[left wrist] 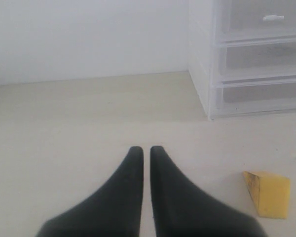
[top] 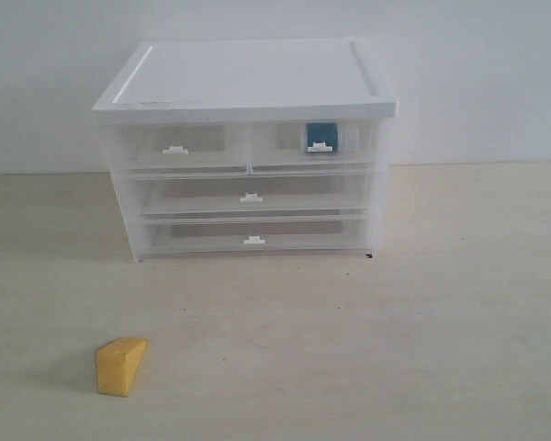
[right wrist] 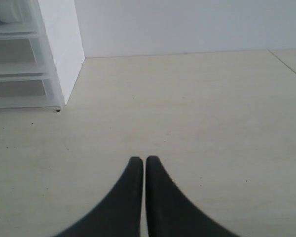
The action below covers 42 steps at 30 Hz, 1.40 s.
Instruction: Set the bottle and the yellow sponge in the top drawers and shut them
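Note:
The yellow sponge (top: 121,366) lies on the table at the front left, well clear of the cabinet. In the left wrist view the sponge (left wrist: 269,193) sits beside my left gripper (left wrist: 146,148), which is shut and holds nothing. The bottle (top: 320,134) shows as a teal patch through the front of the top right drawer (top: 349,147); its white cap (right wrist: 9,9) appears in the right wrist view. The top left drawer (top: 185,147) looks empty. Both top drawers look pushed in. My right gripper (right wrist: 141,159) is shut and empty over bare table, apart from the cabinet.
The white cabinet (top: 248,78) stands at the back middle against a pale wall. Two full-width drawers (top: 250,196) (top: 253,239) sit pushed in below the top pair. Neither arm shows in the exterior view.

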Each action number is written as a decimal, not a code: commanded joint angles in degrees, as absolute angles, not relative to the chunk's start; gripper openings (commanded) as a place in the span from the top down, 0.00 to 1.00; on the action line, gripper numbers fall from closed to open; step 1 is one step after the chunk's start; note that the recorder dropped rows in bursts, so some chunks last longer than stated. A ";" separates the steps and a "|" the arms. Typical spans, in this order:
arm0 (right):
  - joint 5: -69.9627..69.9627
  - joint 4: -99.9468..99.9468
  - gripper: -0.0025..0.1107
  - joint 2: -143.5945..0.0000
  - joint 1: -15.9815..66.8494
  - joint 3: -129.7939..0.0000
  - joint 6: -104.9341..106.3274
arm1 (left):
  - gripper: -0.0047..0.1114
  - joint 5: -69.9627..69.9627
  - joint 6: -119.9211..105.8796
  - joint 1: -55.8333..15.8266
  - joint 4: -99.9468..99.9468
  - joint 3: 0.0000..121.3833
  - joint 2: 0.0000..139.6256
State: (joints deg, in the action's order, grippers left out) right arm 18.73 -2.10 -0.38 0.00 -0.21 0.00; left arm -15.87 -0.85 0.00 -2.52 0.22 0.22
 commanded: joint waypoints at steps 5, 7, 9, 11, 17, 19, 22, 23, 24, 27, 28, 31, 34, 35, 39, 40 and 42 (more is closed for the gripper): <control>18.54 -1.94 0.98 0.00 -0.06 0.00 0.00 | 0.92 7.99 4.98 0.14 -1.92 0.00 0.00; 18.54 -1.94 0.98 0.00 -0.06 0.00 0.00 | 0.92 14.71 14.21 0.14 -1.92 0.00 0.00; 18.54 -1.94 0.98 0.00 -0.06 0.00 0.00 | 0.92 20.97 18.48 0.14 -3.02 0.00 0.00; 18.54 -1.94 0.98 0.00 -0.06 0.00 0.00 | 0.92 28.38 19.17 0.14 -4.36 0.00 0.00; 18.54 -1.94 0.98 0.00 -0.06 0.00 0.00 | 0.92 32.01 17.78 0.14 -2.62 5.46 8.10; 18.54 -1.94 0.98 0.00 -0.06 0.00 0.00 | 0.92 29.87 16.84 0.14 -2.62 8.12 11.84; 18.54 -1.94 0.98 0.00 -0.06 0.00 0.00 | 0.92 29.27 16.66 0.14 -2.62 11.77 19.23; 18.54 -1.94 0.98 0.00 -0.06 0.00 0.00 | 0.92 28.59 16.66 0.14 -2.62 13.33 22.51; 18.54 -1.94 0.98 0.00 -0.06 0.00 0.00 | 0.92 27.51 16.66 0.14 -2.89 14.44 24.70; 18.54 -1.94 0.98 0.00 -0.06 0.00 0.00 | 0.92 24.55 17.35 0.14 -5.63 18.10 33.06; 18.54 -1.94 0.98 0.00 -0.06 0.00 0.00 | 0.92 24.47 18.64 0.14 -6.05 19.13 35.84; 18.54 -1.94 0.98 0.00 -0.06 0.00 0.00 | 0.92 27.40 22.66 0.14 -6.05 21.03 43.02; 18.54 -1.94 0.98 0.00 -0.06 0.00 0.00 | 0.92 34.30 25.57 0.14 -9.72 21.35 50.03; 18.54 -1.94 0.98 0.00 -0.06 0.00 0.00 | 0.92 37.03 25.57 0.14 -12.20 21.35 52.46; 18.54 -1.94 0.98 0.00 -0.06 0.00 0.00 | 0.92 46.68 26.59 0.14 -17.63 21.35 61.43; 18.54 -1.94 0.98 0.00 -0.06 0.00 0.00 | 0.92 48.39 27.25 0.14 -18.03 21.35 63.58; 18.54 -1.94 0.98 0.00 -0.06 0.00 0.00 | 0.92 48.58 27.00 -0.05 -18.29 21.57 67.35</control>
State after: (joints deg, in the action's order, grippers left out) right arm 18.86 -2.10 -0.38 0.00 -0.21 0.00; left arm 45.45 26.10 0.00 -16.68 21.03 62.73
